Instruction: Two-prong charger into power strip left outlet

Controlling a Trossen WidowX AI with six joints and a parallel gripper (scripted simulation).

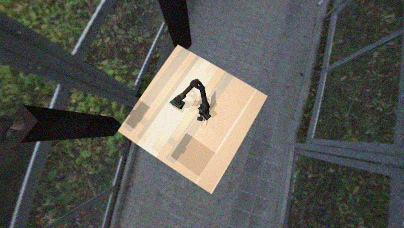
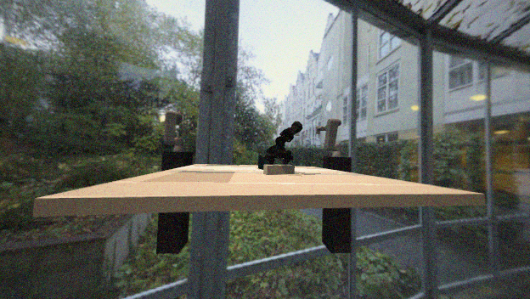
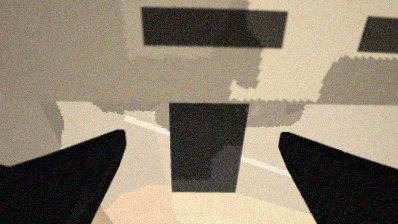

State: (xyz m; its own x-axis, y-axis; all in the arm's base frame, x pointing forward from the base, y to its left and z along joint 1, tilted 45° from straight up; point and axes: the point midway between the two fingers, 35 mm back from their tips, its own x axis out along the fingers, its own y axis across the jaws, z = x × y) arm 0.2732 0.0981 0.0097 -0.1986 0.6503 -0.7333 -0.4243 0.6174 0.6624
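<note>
The power strip (image 2: 279, 170) (image 3: 75, 65) is a beige block on the table; in the wrist view it fills the top, with one dark rectangle (image 3: 215, 28) near the middle and another (image 3: 381, 35) at the right edge. The charger, a dark block (image 3: 209, 160), lies below the strip's edge and appears to meet it under the middle rectangle. Its prongs are not visible, so how deep they sit cannot be told. My gripper (image 1: 204, 118) (image 3: 203, 138) is open and empty, with a black finger on each side of the charger and a visible gap to both sides.
The wooden table (image 1: 239, 107) (image 2: 255, 204) carries patchy light and shadow. The arm's base (image 1: 177, 103) stands toward one side of it. Two black posts (image 1: 179, 26) (image 1: 78, 126) stand at the table's outer edge.
</note>
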